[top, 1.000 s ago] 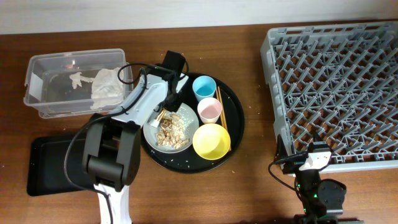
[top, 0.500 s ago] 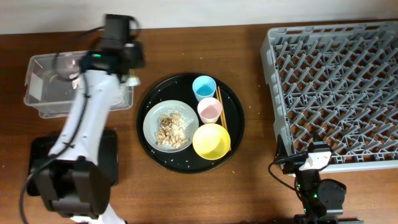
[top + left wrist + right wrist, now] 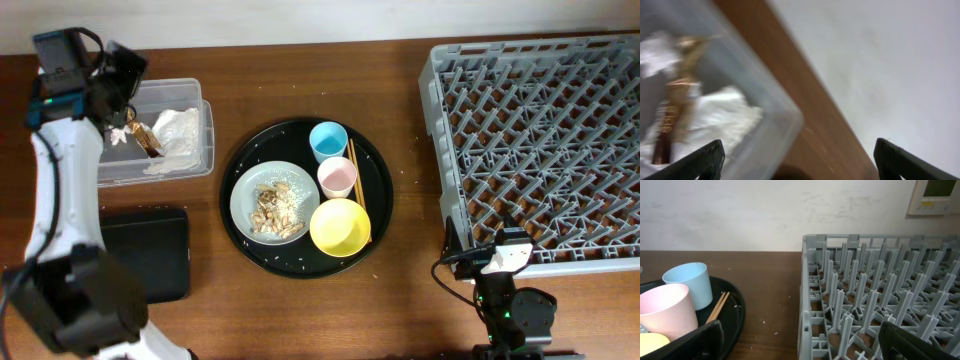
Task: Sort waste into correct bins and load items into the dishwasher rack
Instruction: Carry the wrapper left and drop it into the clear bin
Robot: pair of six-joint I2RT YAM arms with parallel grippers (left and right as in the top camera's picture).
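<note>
Left wrist camera shows my left gripper [image 3: 797, 162] spread wide and empty, near the gold-brown wrapper [image 3: 671, 112] lying among napkins [image 3: 722, 117] in the clear box [image 3: 790, 120]. Overhead hides those jaws, but shows food scraps [image 3: 275, 208] on the plate [image 3: 245, 190]. My right gripper [image 3: 800, 347] is wide too, beside the dishwasher rack [image 3: 880, 290].

Left arm [image 3: 60, 190]: white link casings, black joint housings, black cabling at the wrist. Right arm [image 3: 510, 305]: black housing, white top block, green indicator light.
</note>
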